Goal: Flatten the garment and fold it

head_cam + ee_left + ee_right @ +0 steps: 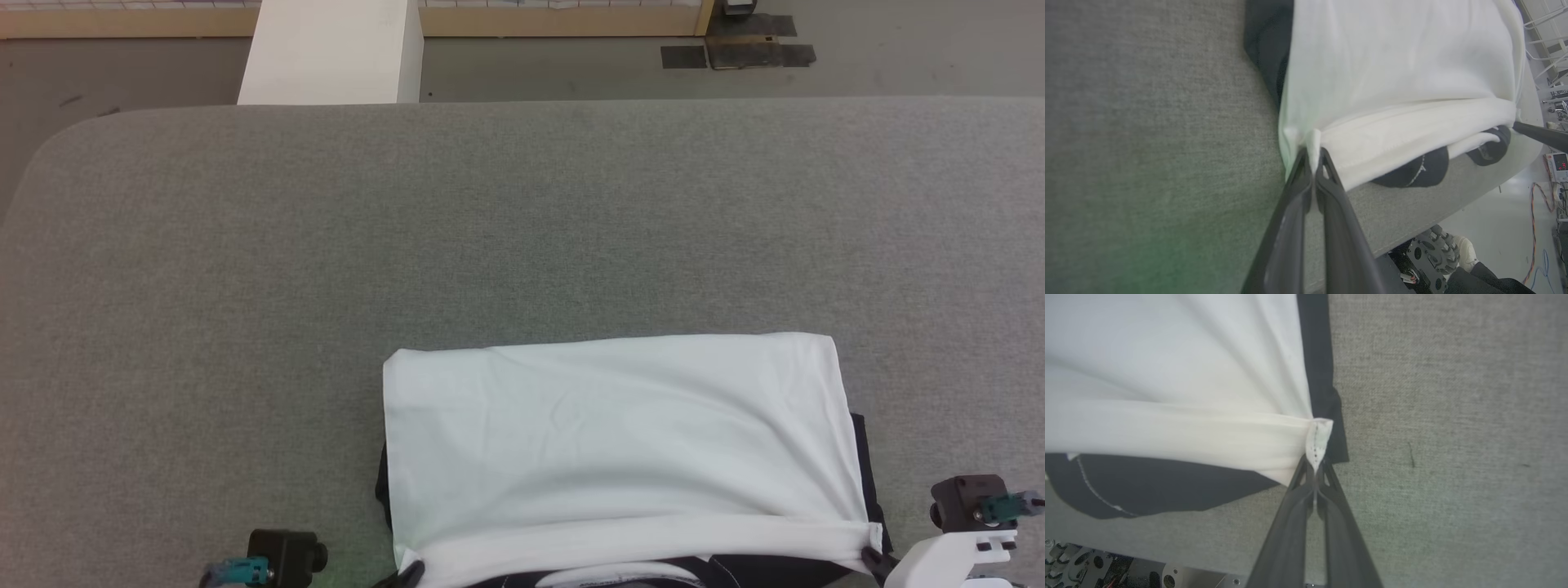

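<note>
The left gripper (1313, 157) was clenched on one white corner of the garment (620, 441), and the right gripper (1315, 467) on the opposite corner. The garment was laid on the grey table (522, 229), one fold made. Black sleeves seemed tucked beneath, and further folds were judged left. Beyond the garment, a white pillar (331, 49) was seen, well apart.

A white-bodied garment (620, 441) lies folded into a broad rectangle at the near edge of the grey table (245, 286), black sleeves tucked beneath and peeking out at both sides and the front.
</note>
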Robot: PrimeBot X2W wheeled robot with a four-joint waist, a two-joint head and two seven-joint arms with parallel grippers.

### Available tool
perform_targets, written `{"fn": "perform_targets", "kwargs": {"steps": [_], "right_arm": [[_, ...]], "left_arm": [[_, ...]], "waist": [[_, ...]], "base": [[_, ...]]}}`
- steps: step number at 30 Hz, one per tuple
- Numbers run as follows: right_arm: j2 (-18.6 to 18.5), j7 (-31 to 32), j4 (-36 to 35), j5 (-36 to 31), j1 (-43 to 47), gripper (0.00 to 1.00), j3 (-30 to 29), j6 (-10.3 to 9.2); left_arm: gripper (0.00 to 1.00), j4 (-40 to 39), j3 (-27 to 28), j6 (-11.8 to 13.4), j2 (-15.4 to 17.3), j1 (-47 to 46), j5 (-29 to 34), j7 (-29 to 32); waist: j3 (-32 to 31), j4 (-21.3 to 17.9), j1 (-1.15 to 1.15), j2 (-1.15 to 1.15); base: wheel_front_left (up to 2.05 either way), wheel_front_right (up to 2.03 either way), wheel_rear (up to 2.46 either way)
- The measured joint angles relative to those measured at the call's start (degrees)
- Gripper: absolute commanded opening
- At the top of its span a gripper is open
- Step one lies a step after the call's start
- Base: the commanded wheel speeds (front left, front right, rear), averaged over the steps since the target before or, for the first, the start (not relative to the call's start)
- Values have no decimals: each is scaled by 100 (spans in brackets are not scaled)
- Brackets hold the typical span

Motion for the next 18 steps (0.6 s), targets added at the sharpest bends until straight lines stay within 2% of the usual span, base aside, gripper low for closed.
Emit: {"fn": "perform_targets", "kwargs": {"steps": [1, 2, 3, 4, 8, 13, 18], "right_arm": [[13, -5, 48, 0, -4, 0, 36, 0], [12, -62, 85, 0, -20, 16, 79, -2], [12, -104, 116, 1, -30, 42, 105, -2], [18, -131, 144, 7, -35, 100, 129, -3], [68, -188, 110, 55, -27, 100, 98, -2], [233, -312, -297, 62, 108, 100, -99, -2], [427, -586, -835, 53, 244, 100, -310, -1]], "left_arm": [[0, 46, -2, -25, -4, -10, 0, -26], [45, 82, -4, -35, -16, -23, -2, -44], [81, 104, -7, -52, -29, -29, -2, -51], [100, 133, -13, -74, -37, -37, -2, -74], [100, 170, -46, -143, -101, -57, -16, -233], [100, 69, 137, -154, -121, -62, 2, -686], [100, -40, 371, 32, -261, -243, 396, -1435]], "waist": [[7, -8, 0, 0], [13, -11, 0, 0], [16, -8, 0, 0], [11, -2, 0, 0], [-59, 33, 0, 0], [-207, 96, 0, 0], [-392, 143, 0, 0]], "base": [[0, 0, 0], [0, 0, 0], [0, 0, 0], [0, 0, 0], [0, 0, 0], [0, 0, 0], [0, 0, 0]]}}
